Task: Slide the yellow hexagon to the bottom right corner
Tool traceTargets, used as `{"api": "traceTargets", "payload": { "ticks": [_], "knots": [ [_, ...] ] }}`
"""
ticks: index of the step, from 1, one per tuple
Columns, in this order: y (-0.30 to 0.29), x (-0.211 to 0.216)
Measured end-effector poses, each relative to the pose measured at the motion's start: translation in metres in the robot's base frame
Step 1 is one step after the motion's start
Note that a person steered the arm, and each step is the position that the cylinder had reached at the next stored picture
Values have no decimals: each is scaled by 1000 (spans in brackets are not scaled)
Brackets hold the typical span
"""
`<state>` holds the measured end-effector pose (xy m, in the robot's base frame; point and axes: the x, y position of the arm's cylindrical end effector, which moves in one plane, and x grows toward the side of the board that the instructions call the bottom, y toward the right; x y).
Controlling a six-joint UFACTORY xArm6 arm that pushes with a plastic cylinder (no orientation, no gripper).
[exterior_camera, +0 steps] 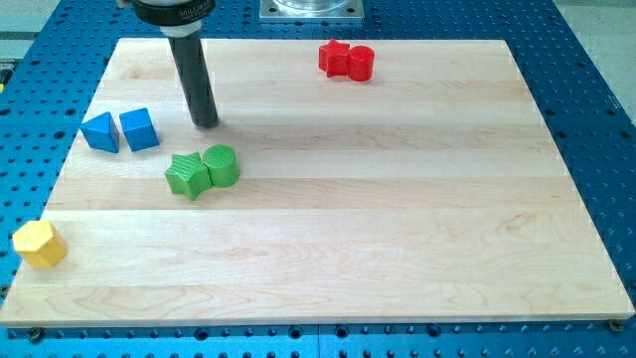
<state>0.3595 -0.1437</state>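
Observation:
The yellow hexagon (39, 244) sits at the view's lower left, at the left edge of the wooden board (397, 249). My tip (206, 123) rests on the board in the upper left part, far above and to the right of the yellow hexagon. It stands just above the green star (186, 175) and the green cylinder (222, 165), which touch each other, and does not touch them.
A blue triangle (99, 131) and a blue cube (139, 129) lie side by side left of my tip. A red star (335, 58) and a red cylinder (360, 63) touch near the top edge. A blue perforated table (596, 119) surrounds the board.

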Motion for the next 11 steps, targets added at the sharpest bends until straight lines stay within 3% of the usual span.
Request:
{"api": "traceTargets", "payload": {
  "ticks": [2,3,4,5,6,7,9,10,11],
  "knots": [
    [6,47],
    [36,69],
    [121,122],
    [120,90],
    [93,57],
    [11,65],
    [1,88],
    [-69,126],
    [-110,108]
  ]
}}
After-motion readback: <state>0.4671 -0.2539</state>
